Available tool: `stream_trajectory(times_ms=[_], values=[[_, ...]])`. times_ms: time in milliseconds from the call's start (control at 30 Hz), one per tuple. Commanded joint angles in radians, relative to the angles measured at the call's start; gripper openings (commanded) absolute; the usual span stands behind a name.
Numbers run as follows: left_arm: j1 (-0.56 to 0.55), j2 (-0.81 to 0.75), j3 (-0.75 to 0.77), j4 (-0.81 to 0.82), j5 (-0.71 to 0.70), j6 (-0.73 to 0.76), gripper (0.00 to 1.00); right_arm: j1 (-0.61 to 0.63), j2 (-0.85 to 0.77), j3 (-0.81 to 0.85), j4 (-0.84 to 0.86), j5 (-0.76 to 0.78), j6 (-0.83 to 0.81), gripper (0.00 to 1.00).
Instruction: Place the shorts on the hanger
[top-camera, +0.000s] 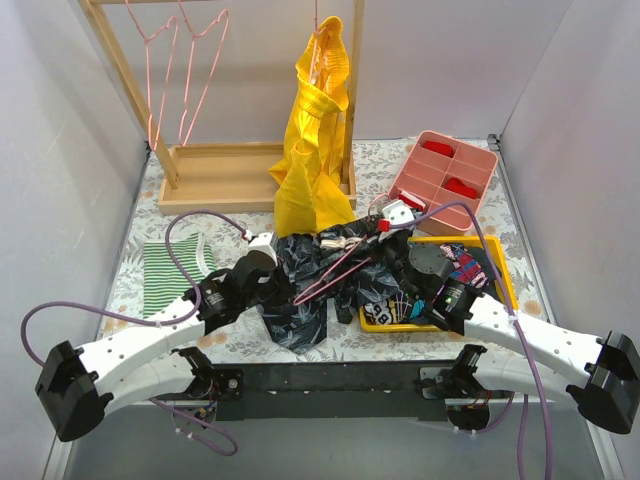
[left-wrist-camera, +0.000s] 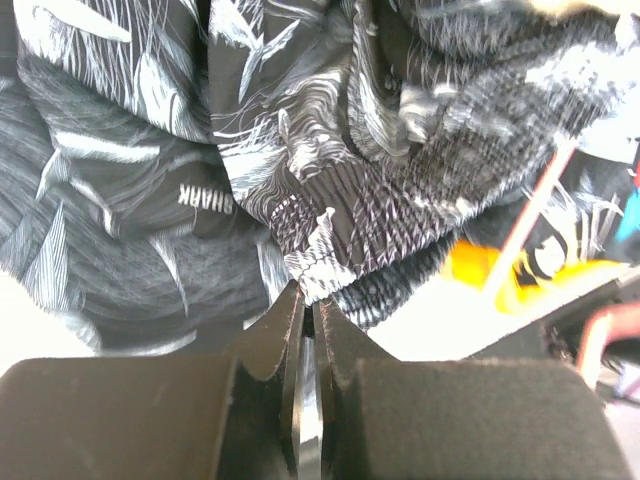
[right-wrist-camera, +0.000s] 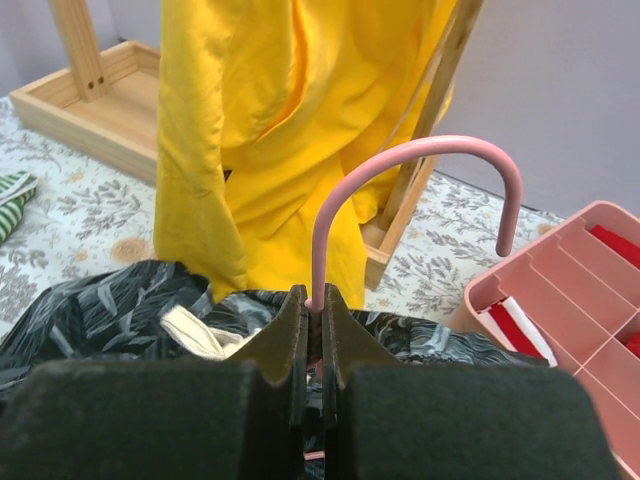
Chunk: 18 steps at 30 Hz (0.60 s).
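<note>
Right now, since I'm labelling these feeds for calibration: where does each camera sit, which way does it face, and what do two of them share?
Top external: above and behind the bases, looking down on the table; left arm and right arm show.
Left wrist: on the left wrist, close on the shorts; the left gripper pinches their hem.
Right wrist: facing the wooden rack; the right gripper clamps the hanger.
Shared: top external and right wrist both show the yellow garment and pink tray.

Plain pale grey walls (top-camera: 60, 120) rise behind and to either side of the wooden rack (top-camera: 205, 178). The rack stands at the far end of a leaf-patterned tablecloth (top-camera: 385, 160) (soft, even light throughout).
</note>
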Motion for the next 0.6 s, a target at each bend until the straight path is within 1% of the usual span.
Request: stream_trajectory(times_ms=[0,67,333,433,567], values=[[0.007,-0.082,0.06,-0.173,0.052,0.0,0.0,-0.001,-0.009,0.063,0.13,0.099,-0.045,0.01],[0.006,-0.093,0.083,-0.216,0.055,0.007,0.0,-0.001,-0.003,0.091,0.132,0.121,-0.05,0.01],[0.007,-0.116,0.131,-0.296,0.061,0.018,0.0,-0.001,0.017,0.166,0.135,0.156,-0.073,0.01],[0.006,-0.146,0.19,-0.344,0.06,0.018,0.0,-0.001,0.012,0.163,0.155,0.161,-0.101,0.01],[0.006,-0.14,0.319,-0.426,0.064,0.032,0.0,-0.001,0.008,0.163,0.172,0.145,-0.124,0.01]])
